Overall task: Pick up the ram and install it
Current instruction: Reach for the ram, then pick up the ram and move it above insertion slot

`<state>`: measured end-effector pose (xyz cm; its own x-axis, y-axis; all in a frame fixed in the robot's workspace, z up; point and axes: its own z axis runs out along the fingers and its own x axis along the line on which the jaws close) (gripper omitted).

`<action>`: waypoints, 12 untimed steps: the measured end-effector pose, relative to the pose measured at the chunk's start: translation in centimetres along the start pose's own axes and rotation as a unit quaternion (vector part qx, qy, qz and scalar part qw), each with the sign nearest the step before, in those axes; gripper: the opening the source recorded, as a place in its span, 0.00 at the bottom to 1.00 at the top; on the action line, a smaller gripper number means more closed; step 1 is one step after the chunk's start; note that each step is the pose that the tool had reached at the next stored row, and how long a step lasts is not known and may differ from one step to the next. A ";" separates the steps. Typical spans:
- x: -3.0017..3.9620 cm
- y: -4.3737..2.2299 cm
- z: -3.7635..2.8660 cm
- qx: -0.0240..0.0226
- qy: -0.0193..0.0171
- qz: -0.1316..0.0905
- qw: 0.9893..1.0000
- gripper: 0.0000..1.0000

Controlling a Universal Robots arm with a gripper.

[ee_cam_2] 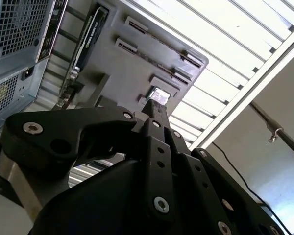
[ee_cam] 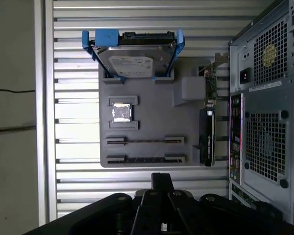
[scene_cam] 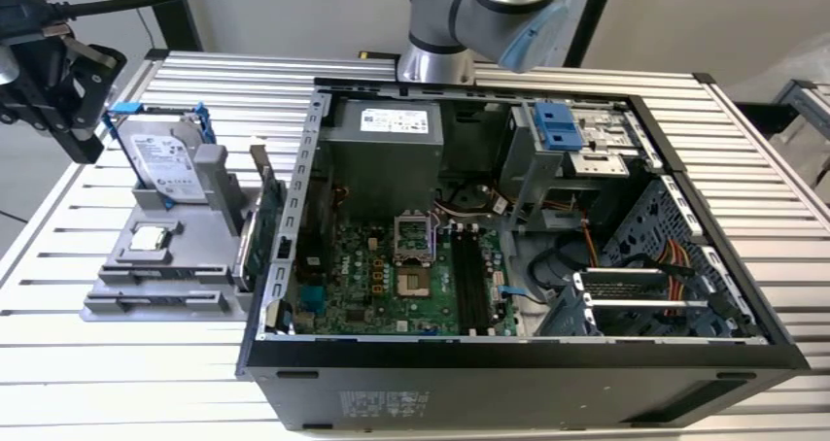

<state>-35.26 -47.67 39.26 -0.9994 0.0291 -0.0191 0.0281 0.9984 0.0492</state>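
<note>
Well above the ram (ee_cam: 144,159), the gripper (ee_cam: 162,177) hangs free.

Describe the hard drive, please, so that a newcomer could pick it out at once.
A grey holder tray lies beside the open computer case, on the exterior view's left. The hard drive stands on edge at its far end: a silver box in blue rails, unlike the green card and small square chip nearby.

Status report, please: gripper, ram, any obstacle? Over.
Gripper shut, empty, near the hard drive. Ram in its tray slot, untouched. Card stands at tray edge, apart from ram.
</note>
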 end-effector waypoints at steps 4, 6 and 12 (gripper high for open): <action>0.00 0.00 0.00 0.000 0.000 0.000 1.000 0.00; 0.00 0.00 0.00 0.000 0.000 -0.001 1.000 0.00; 0.01 0.00 0.00 0.000 0.000 -0.010 1.000 0.00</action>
<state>-35.27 -47.67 39.27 -0.9998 0.0098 -0.0190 0.0088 0.9988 0.0491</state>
